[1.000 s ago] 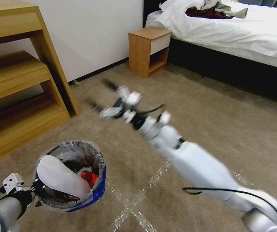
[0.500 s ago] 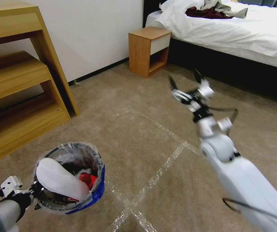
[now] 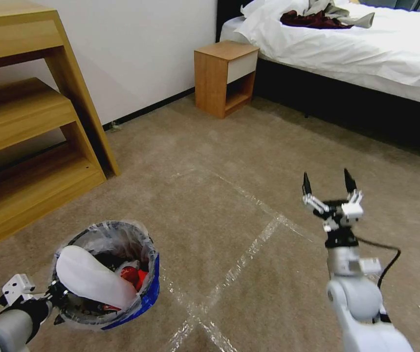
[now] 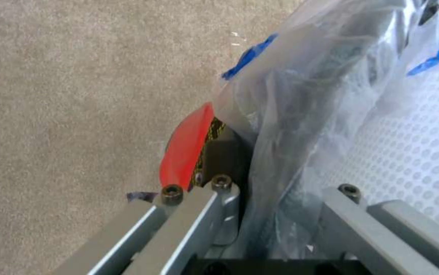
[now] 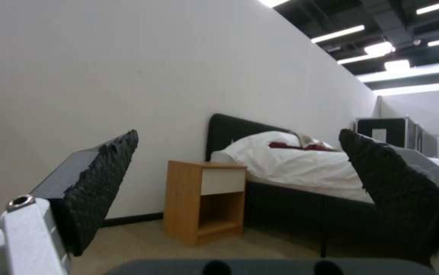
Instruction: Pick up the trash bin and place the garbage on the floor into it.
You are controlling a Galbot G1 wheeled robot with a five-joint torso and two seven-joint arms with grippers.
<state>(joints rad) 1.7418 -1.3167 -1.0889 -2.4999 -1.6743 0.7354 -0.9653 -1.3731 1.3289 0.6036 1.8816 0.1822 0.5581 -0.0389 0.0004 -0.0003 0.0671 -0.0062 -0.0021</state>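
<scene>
Left claw (image 3: 55, 293) clamped on trash bin (image 3: 106, 274) rim, bin holding garbage (image 3: 92, 277). Right claw (image 3: 328, 183) spread wide, empty, raised above floor (image 3: 210, 205).

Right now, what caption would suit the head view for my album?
Left end effector grips the rim of the trash bin, full of garbage; right end effector hangs open above the floor.

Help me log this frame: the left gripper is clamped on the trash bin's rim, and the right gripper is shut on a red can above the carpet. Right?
Not quite. The right gripper is open and empty above the floor, as the head view shows. The left gripper is indeed clamped on the trash bin rim.
</scene>
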